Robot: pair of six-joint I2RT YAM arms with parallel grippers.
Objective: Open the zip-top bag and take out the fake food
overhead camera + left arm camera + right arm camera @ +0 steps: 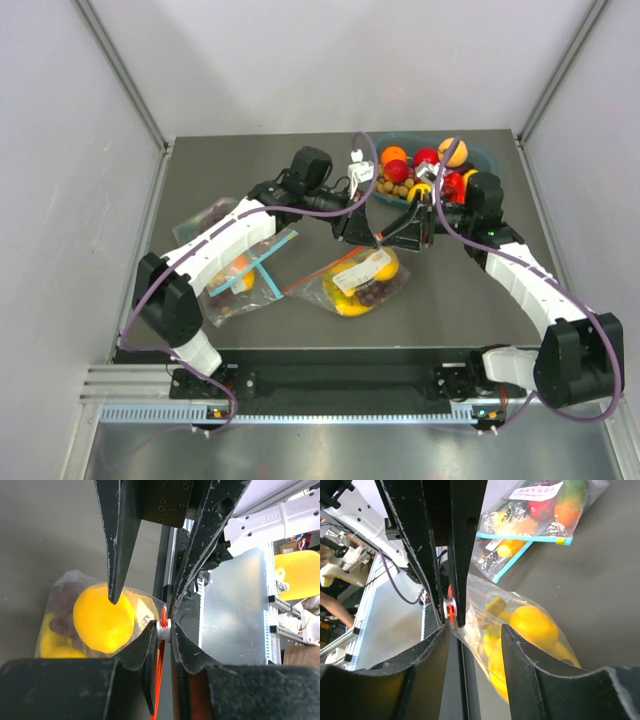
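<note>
The dark grey table (450, 310) carries everything. The left arm (225, 240) reaches from the near left corner to the middle. The right arm (520, 275) bends in from the near right, and the two meet just far of centre. A teal tub (487, 155) of loose toy fruit stands at the far right. Clear bags with blue strips (245, 275) lie on the left, partly under the left arm.

The bag (365, 285) lies at the middle of the table, just near of where the claws meet. It is clear, crinkled plastic, bulging with fruit. Inside are a round yellow lemon (102, 622), yellow bananas (350, 305) and dark purple grapes (62, 597) packed together. A white label (365, 268) shows on its upper face.

Its red-orange zip strip (159, 680) runs along the far-left edge, so the mouth faces far and left and the bottom faces near and right. The long axis runs from near left to far right, and the far right corner is lifted up to the claws.

The left claw (162, 627) is pinched narrow on the strip, at a small white piece (449, 605) on it. The right claw (473, 628) stands about half wide with the bag's top edge between its fingers. One finger is just beside the white piece and nothing is clamped.
</note>
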